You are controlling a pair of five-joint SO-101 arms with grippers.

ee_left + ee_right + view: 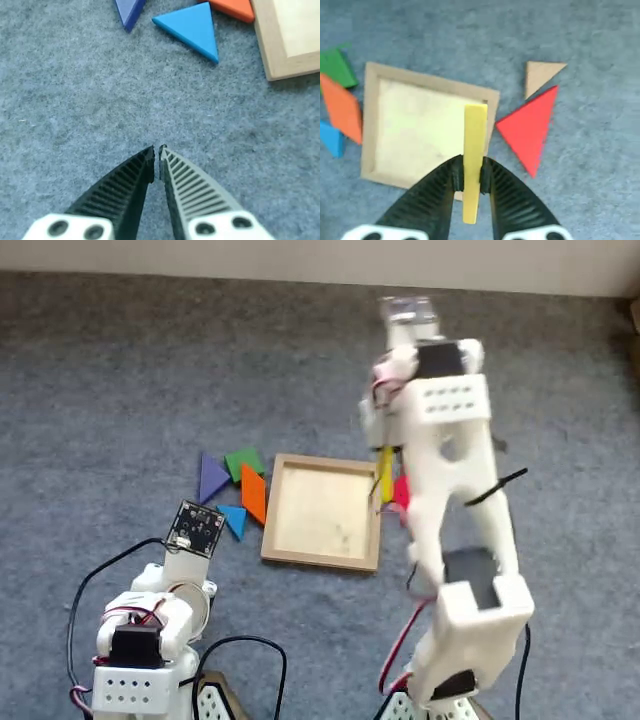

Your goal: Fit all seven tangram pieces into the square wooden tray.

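The square wooden tray (320, 558) lies empty in the middle of the grey carpet. My right gripper (471, 166) is shut on a yellow piece (475, 132) held on edge above the tray's right rim (492, 107); from above, the yellow piece (384, 475) hangs there too. A red triangle (530, 125) and a tan triangle (540, 74) lie just right of the tray. Left of it are a green piece (244, 462), a purple triangle (210, 478), an orange parallelogram (254, 494) and a blue triangle (192, 27). My left gripper (156, 150) is shut and empty, short of the blue triangle.
The left arm (150, 640) sits low at the front left with a black cable looping beside it. The right arm (460, 500) stretches over the carpet right of the tray. Bare carpet spreads behind the tray and at far left.
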